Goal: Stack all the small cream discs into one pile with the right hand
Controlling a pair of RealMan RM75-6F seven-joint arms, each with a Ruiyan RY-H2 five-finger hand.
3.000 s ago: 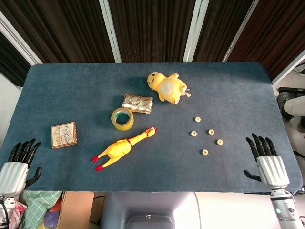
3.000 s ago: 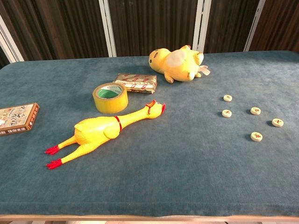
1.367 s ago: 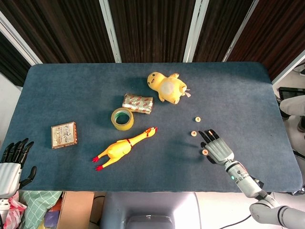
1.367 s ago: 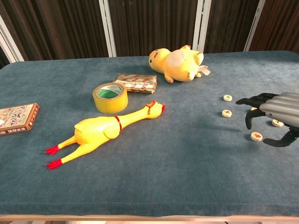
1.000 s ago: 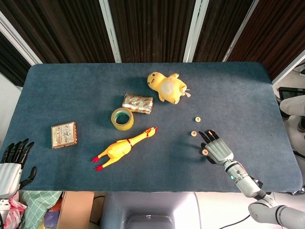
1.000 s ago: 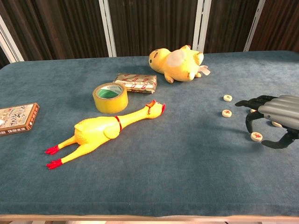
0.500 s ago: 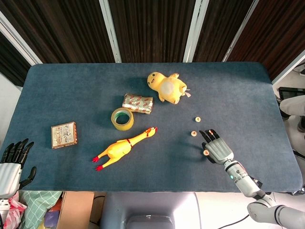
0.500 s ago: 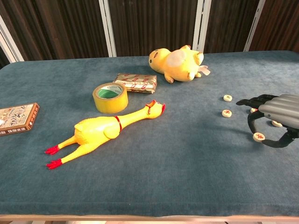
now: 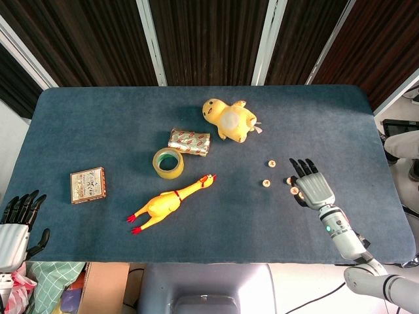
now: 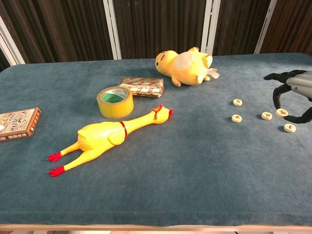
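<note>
Several small cream discs with red marks lie at the right of the blue table. In the chest view, loose discs sit at the back (image 10: 237,102), the left (image 10: 236,118), the middle (image 10: 266,116) and the front right (image 10: 289,128). My right hand (image 10: 294,92) hovers above them and pinches one disc (image 10: 282,112) between thumb and finger, lifted off the cloth. In the head view that held disc (image 9: 294,191) shows at the left side of the right hand (image 9: 314,188), which hides the discs beneath it. My left hand (image 9: 16,222) hangs off the table's front left corner, fingers spread, holding nothing.
A rubber chicken (image 9: 169,201), a tape roll (image 9: 168,162), a wrapped packet (image 9: 189,141) and a yellow plush toy (image 9: 229,119) lie left of the discs. A small box (image 9: 88,184) sits at the far left. The table's right edge (image 9: 393,190) is close to the hand.
My right hand closed on the nearest disc, lifted it and carried it back and to the right, over the other discs. The left hand stayed put.
</note>
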